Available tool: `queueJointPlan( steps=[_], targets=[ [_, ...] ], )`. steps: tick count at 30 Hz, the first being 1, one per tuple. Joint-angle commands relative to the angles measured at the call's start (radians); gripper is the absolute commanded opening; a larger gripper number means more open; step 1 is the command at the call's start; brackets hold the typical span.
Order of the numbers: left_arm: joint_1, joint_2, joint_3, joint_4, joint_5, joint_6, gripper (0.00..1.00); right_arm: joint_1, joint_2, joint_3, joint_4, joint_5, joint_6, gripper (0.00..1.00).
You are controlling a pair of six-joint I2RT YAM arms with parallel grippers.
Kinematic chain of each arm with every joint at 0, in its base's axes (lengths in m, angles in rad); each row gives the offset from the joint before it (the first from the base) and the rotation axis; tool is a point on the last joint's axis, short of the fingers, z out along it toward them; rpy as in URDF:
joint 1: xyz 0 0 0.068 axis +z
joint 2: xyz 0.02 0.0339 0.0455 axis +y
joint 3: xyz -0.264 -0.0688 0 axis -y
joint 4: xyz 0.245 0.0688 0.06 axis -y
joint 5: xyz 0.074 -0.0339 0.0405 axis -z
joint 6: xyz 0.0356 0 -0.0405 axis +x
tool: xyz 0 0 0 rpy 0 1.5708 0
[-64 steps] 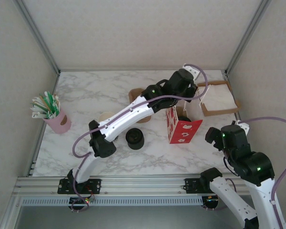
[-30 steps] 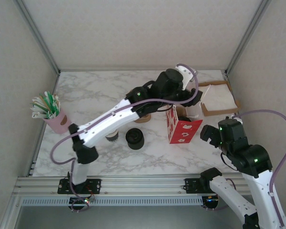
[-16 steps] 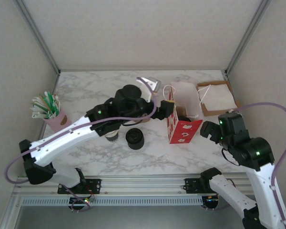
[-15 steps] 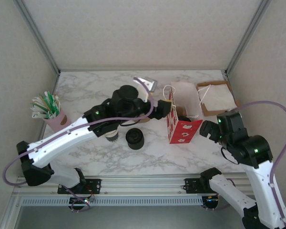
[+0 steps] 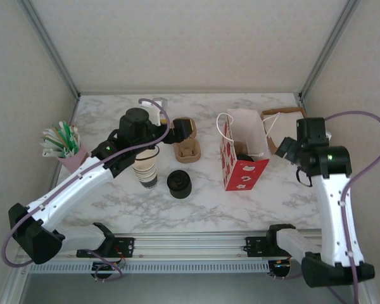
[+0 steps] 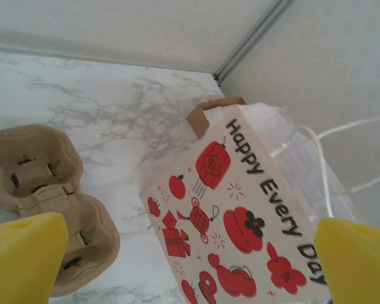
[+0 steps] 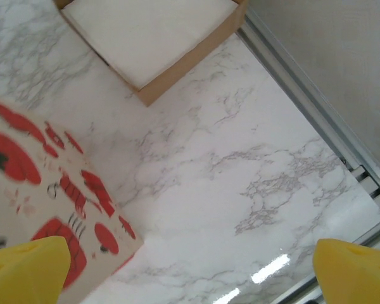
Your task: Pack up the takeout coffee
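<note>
Takeout coffee [image 5: 243, 156], as far as I could judge, sat down inside the red-printed paper bag [image 5: 244, 172], where a round dark top showed through the open mouth; the bag's walls hid the rest of it. My left jaws hung wide apart and empty above the pulp cup carrier [image 5: 189, 151], just left of the bag. My right jaws stood equally wide apart with nothing between them, off the bag's right side near the box of napkins [image 5: 288, 130]. I took the dropping-in step as done. What remained, I reckoned, was finishing the pack, perhaps by adding a napkin or gathering the white handles [image 5: 223, 122]. Either called for a gentle approach, since the light bag on the counter [image 5: 107, 123] could tip or slide.
</note>
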Motion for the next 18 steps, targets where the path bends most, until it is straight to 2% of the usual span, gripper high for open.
queueJointPlan(
  steps=[1,5,10,13,18],
  targets=[
    [0.047,0.056,-0.008,0.087,0.115,-0.045,1.0,-0.079,0.072,0.034,0.1,-0.105,-0.048,0.98],
    [0.075,0.167,0.037,0.115,0.167,-0.049,1.0,-0.144,0.202,0.048,0.174,-0.145,-0.078,0.94],
    [0.08,0.323,0.134,0.106,0.175,-0.024,1.0,-0.18,0.371,0.065,0.303,-0.172,-0.149,0.88],
    [0.082,0.413,0.198,0.094,0.172,-0.005,1.0,-0.192,0.496,0.12,0.366,-0.225,-0.188,0.85],
    [0.088,0.537,0.299,0.073,0.195,0.019,1.0,-0.202,0.724,0.291,0.373,-0.287,-0.232,0.75]
  ],
)
